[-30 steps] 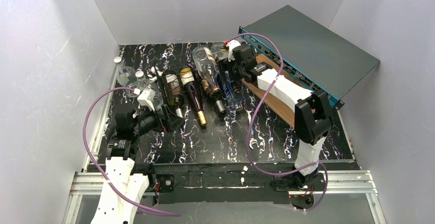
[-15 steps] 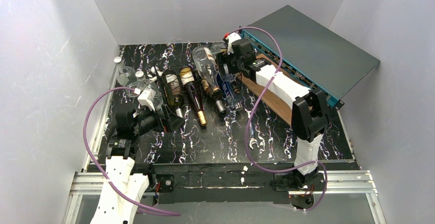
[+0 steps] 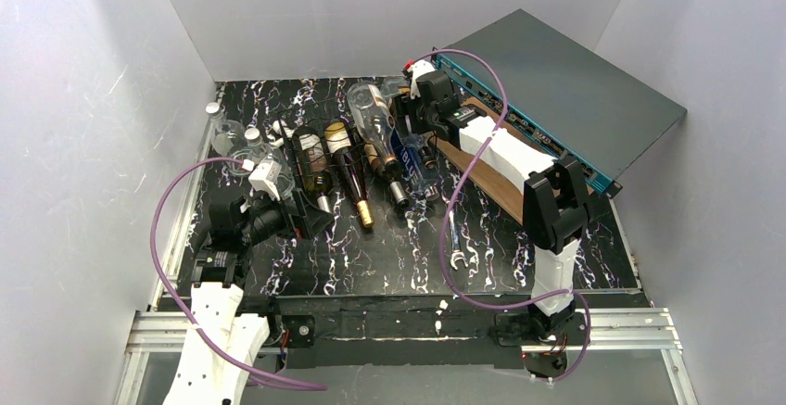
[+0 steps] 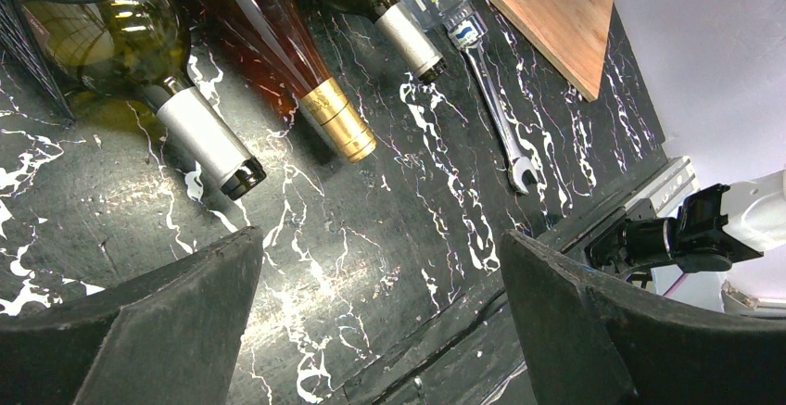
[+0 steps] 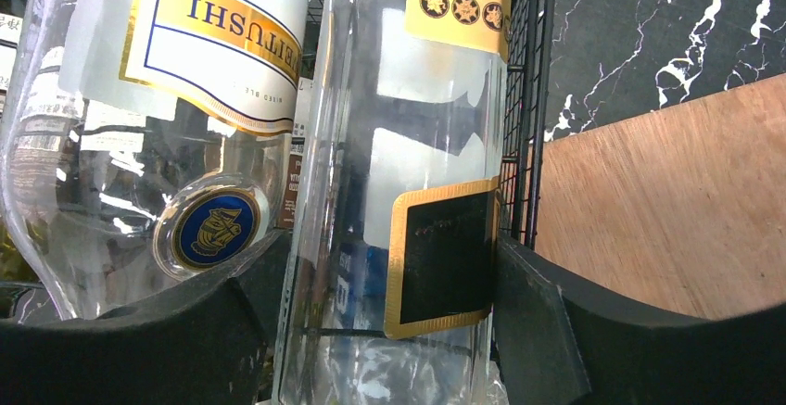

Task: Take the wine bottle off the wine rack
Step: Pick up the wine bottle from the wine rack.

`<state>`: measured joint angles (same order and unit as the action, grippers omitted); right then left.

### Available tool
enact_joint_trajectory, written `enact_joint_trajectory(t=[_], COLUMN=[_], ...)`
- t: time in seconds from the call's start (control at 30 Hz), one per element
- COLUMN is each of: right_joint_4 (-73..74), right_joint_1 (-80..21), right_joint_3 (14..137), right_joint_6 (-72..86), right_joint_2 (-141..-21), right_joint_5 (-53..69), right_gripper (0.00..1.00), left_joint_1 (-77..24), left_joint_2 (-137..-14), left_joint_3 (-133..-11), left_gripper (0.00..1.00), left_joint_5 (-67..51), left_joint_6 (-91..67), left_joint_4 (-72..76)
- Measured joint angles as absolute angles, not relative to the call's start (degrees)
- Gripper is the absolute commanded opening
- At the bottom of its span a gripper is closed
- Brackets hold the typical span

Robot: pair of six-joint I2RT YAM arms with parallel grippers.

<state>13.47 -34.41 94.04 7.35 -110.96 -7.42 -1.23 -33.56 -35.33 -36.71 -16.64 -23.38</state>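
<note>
At the 1 o'clock corner of the tabletop (image 3: 389, 247), the right pincer (image 5: 389, 275) straddles the clear bottle (image 5: 408, 127), a finger pressed against each flank of the glass, apparently gripping it. The bottle lies in the rack (image 5: 533, 71) and, as far as we can see, has not yet been lifted; black wire shows just beside it at 3 o'clock. We judge the task to be at the grasp, with the lift out of the cradle and the set-down on the tabletop left to do. Other bottles (image 3: 350, 175) lie alongside at 9 o'clock, close enough to be nudged. The left pincer (image 4: 380, 275) hangs wide and empty near 8 o'clock.
</note>
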Motion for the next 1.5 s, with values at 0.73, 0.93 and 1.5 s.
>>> enact_joint_trajectory(t=[0.73,0.93,1.5], right_joint_4=[15.35,15.77,14.90], right_joint_1=[-34.46,-34.35,-33.89], right_joint_3=[93.78,92.18,89.17], right_joint_6=[5.39,4.80,4.54], right_joint_2=[-106.28,-102.72,-100.73], right_joint_5=[-8.12,-7.81,-7.16], right_gripper=[0.01,0.01,0.01], left_joint_1=[-1.23,-1.23,-1.23], left_joint_2=[-33.54,-33.54,-33.54], left_joint_3=[-35.33,-35.33,-35.31], left_gripper=[0.98,0.98,0.98], left_joint_5=[-36.91,-36.91,-39.92], left_joint_6=[-16.64,-16.64,-16.97], left_joint_4=[-23.38,-23.38,-22.46])
